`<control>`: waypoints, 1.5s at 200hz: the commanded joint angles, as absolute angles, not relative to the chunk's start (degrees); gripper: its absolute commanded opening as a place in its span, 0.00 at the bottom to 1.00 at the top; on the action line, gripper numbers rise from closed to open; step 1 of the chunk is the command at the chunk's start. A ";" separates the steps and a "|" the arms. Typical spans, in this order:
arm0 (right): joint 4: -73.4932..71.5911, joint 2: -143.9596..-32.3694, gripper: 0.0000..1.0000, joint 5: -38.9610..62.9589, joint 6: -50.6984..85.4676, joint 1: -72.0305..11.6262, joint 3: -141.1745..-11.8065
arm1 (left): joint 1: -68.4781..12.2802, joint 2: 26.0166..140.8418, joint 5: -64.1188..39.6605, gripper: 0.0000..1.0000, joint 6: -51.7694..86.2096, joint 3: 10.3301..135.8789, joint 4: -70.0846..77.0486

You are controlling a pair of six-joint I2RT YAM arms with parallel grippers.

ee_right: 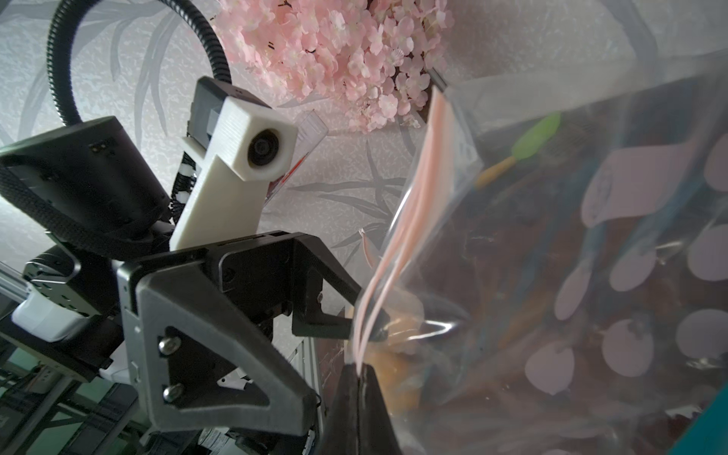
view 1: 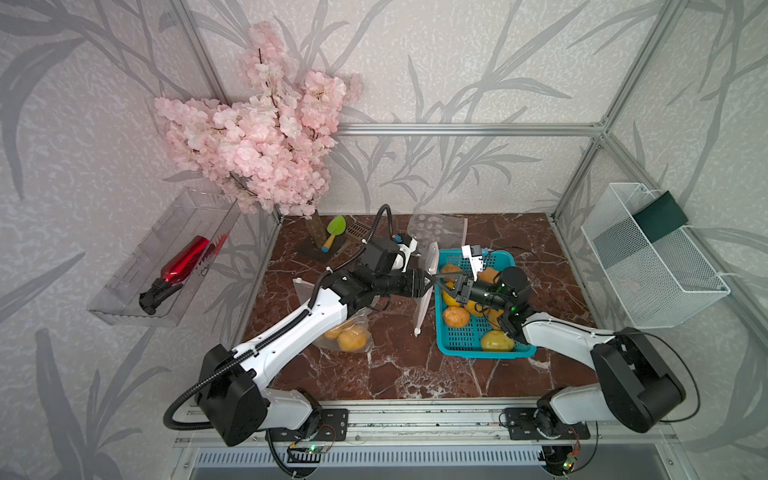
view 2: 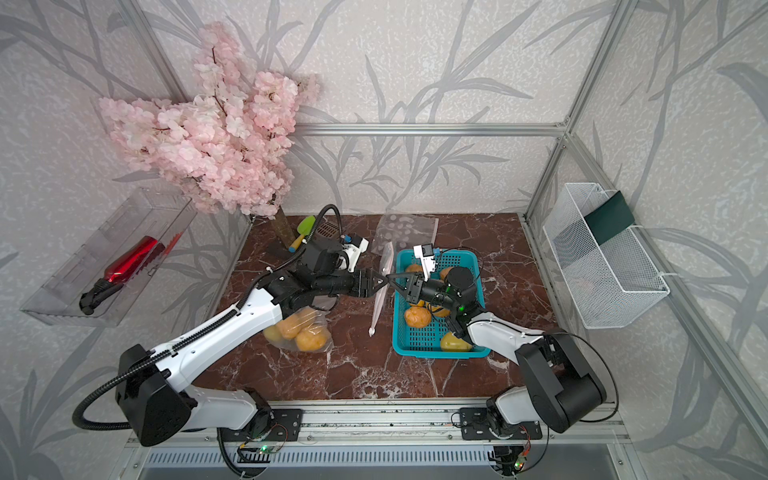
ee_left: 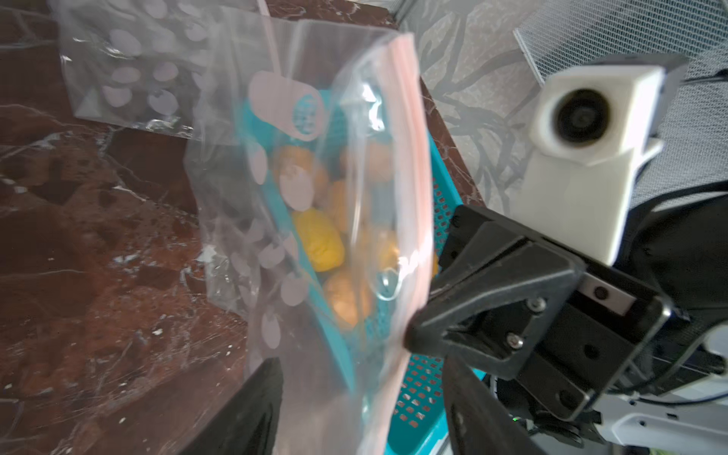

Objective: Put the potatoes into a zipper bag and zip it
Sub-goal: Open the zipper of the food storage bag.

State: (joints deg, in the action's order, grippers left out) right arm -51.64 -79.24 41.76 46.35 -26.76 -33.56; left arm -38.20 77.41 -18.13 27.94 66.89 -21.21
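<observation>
A clear zipper bag [view 1: 424,301] with a pink zip strip hangs upright beside the teal basket [view 1: 482,354], edge-on in both top views. My right gripper [ee_right: 358,372] is shut on the bag's pink rim. The left gripper [ee_left: 362,417] is open, its fingers [ee_left: 252,413] standing wide on either side of the bag [ee_left: 315,197] without pinching it. The two gripper tips meet at the rim [view 2: 388,280]. Several orange and yellow potatoes [view 1: 456,316] lie in the basket, partly under my right arm. A second bag holding potatoes [view 1: 349,336] lies on the table under my left arm.
An empty spotted bag [view 1: 436,228] lies flat at the back. A pink blossom branch [view 1: 257,137], a green trowel [view 1: 334,232] and a slotted spatula stand at the back left. A white wire basket [view 1: 648,266] hangs on the right wall, a clear tray with a red bottle [view 1: 183,262] on the left.
</observation>
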 commanded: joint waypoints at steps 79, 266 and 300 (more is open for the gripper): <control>-30.72 -71.37 0.00 34.30 38.84 -26.80 -35.05 | -45.93 75.22 -1.53 0.58 18.62 64.50 -22.08; -29.08 -70.58 0.00 33.60 38.89 -28.41 -36.33 | -50.11 83.36 9.93 0.18 19.69 66.16 -19.68; -28.79 -70.14 0.00 33.41 38.59 -28.81 -36.07 | -50.10 84.39 9.37 0.25 19.60 67.64 -19.49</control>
State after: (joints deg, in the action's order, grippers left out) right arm -28.80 -71.40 33.87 39.44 -28.21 -34.76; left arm -49.89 83.79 7.86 19.31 64.79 -20.51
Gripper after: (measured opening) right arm 0.048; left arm 0.214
